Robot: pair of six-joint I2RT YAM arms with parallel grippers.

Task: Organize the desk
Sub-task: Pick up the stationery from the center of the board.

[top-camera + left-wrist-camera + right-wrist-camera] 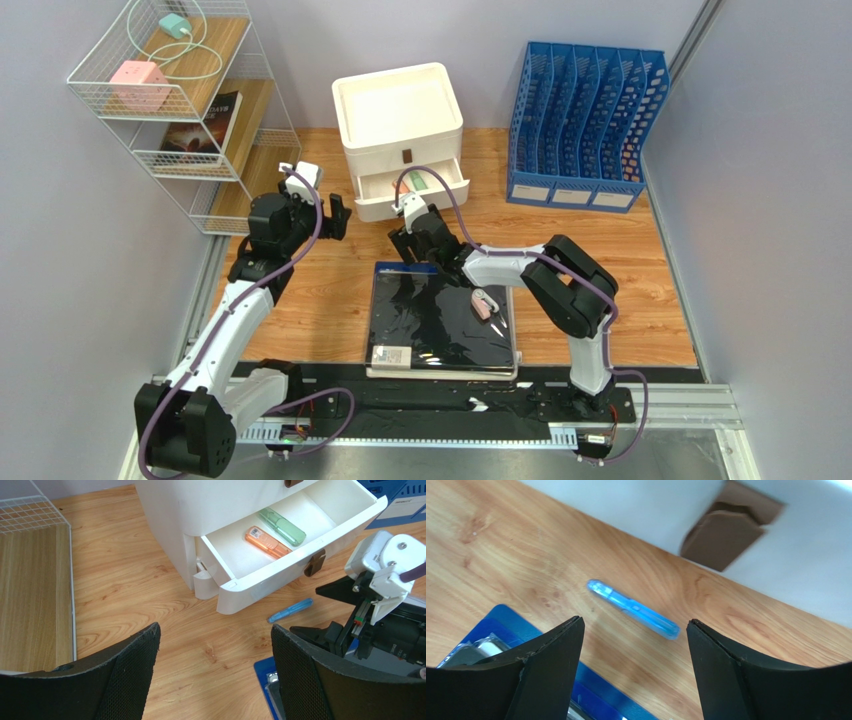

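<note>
The desk (330,300) carries a white drawer unit (400,120) whose lower drawer (280,565) is pulled out. An orange case (267,542) and a green case (282,526) lie inside it. A slim translucent blue pen (632,609) lies on the wood just in front of the drawer, also seen as the blue pen (290,610) in the left wrist view. My right gripper (634,622) hovers open right over it, empty. My left gripper (215,630) stands open and empty over bare wood, left of the drawer.
A black-covered stack on a blue folder (440,320) lies at the near middle with a small pink object (483,305) on top. A white wire shelf (180,100) stands at the back left. A blue file rack (585,120) stands at the back right.
</note>
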